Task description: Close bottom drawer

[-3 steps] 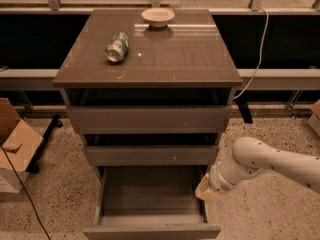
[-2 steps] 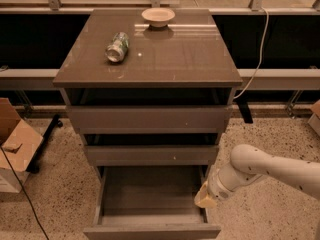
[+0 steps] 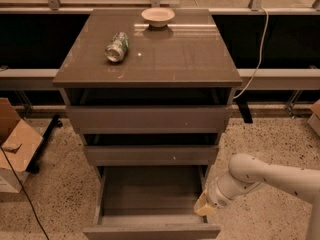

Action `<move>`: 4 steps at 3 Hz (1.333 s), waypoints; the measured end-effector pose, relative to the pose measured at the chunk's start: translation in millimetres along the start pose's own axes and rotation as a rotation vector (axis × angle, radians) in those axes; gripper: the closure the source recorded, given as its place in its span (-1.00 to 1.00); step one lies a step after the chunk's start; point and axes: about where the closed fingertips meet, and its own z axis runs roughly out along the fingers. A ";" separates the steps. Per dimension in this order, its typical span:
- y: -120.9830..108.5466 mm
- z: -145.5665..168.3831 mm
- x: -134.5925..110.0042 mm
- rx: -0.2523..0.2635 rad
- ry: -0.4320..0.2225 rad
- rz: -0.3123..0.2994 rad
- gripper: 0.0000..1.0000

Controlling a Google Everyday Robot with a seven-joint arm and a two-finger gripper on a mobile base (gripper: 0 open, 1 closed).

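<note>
The bottom drawer (image 3: 150, 231) is the lowest of three taupe-grey drawers in the cabinet (image 3: 150, 64). It stands pulled far out toward the camera, and its empty box shows from above. My gripper (image 3: 204, 207) is at the end of the white arm (image 3: 260, 176) that comes in from the right. It is low beside the drawer's right side wall, just behind the drawer front's right end. Whether it touches the drawer cannot be told. The middle and top drawers stand slightly out.
A green can (image 3: 117, 46) lies on its side on the cabinet top, and a pale bowl (image 3: 158, 16) stands at the back. A cardboard box (image 3: 14, 146) sits on the speckled floor at left. A white cable (image 3: 257, 59) hangs at right.
The arm has moved the gripper down and a little toward the camera along the drawer's right side. The drawer has not visibly moved.
</note>
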 end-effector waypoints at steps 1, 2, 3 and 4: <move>-3.6 14.0 18.3 -0.016 0.026 0.044 1.00; -11.8 40.1 57.8 -0.039 0.091 0.110 1.00; -16.9 59.1 84.9 -0.058 0.129 0.146 1.00; -24.3 79.4 105.4 -0.077 0.143 0.170 1.00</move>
